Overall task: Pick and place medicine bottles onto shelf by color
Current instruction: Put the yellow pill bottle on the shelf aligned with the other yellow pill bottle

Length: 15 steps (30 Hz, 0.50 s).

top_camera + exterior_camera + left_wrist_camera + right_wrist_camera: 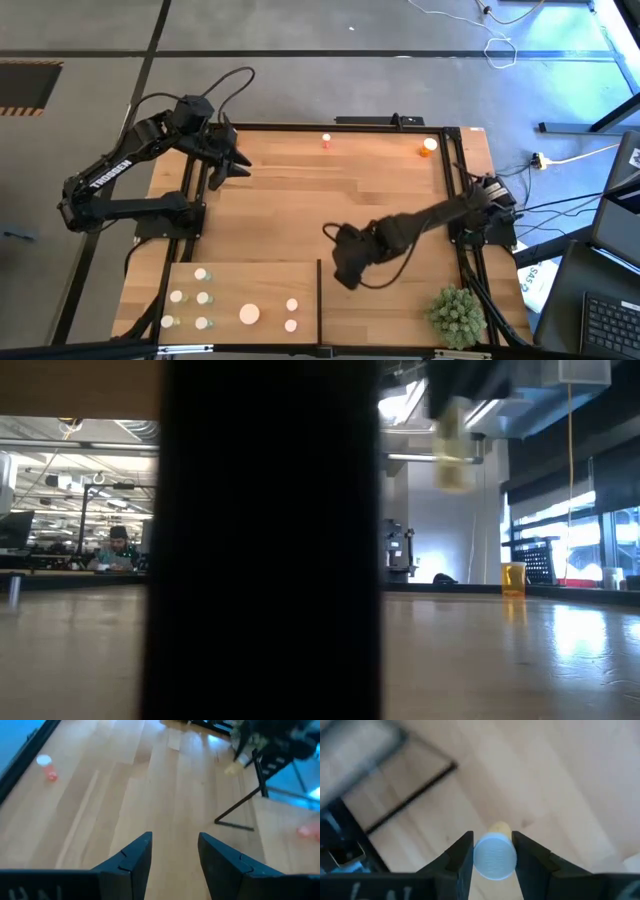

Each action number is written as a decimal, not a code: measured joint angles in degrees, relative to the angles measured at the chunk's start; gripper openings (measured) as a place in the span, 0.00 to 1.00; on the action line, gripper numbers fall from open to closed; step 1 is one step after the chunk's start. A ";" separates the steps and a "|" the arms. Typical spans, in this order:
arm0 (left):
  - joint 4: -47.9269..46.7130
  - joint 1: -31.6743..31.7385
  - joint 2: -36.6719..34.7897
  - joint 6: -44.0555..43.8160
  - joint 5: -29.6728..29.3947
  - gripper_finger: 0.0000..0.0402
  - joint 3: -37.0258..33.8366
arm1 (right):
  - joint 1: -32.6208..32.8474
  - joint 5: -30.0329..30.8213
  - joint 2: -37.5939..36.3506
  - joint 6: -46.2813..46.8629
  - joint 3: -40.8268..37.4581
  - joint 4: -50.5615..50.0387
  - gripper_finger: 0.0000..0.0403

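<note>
Your right gripper (492, 854) hangs above the table, just right of the shelf's (250, 285) divider (319, 295), pinching a white-capped bottle (494, 855). Eight bottles (203, 297) stand on the shelf. Your left gripper (175, 855) waits spread at ten o'clock. One bottle stands at twelve, another between one and two.

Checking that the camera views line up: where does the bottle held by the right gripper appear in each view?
High view: hidden beneath the right gripper, right of the shelf's divider.
Low view: the held bottle hangs near the top, right of centre.
Left wrist view: a yellowish blur under the far arm, upper right.
Right wrist view: white cap, yellowish body, clamped between the fingers.
Shared landmark: the divider.
</note>
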 joint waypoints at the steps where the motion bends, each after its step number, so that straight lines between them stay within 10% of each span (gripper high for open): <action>1: -0.02 0.00 0.00 1.63 0.00 0.38 0.00 | -0.91 0.51 0.00 -1.10 0.84 -0.91 0.31; 15: 3.04 -0.97 5.39 13.43 0.39 0.38 0.00 | -15.73 4.55 0.00 -24.56 12.18 -3.32 0.31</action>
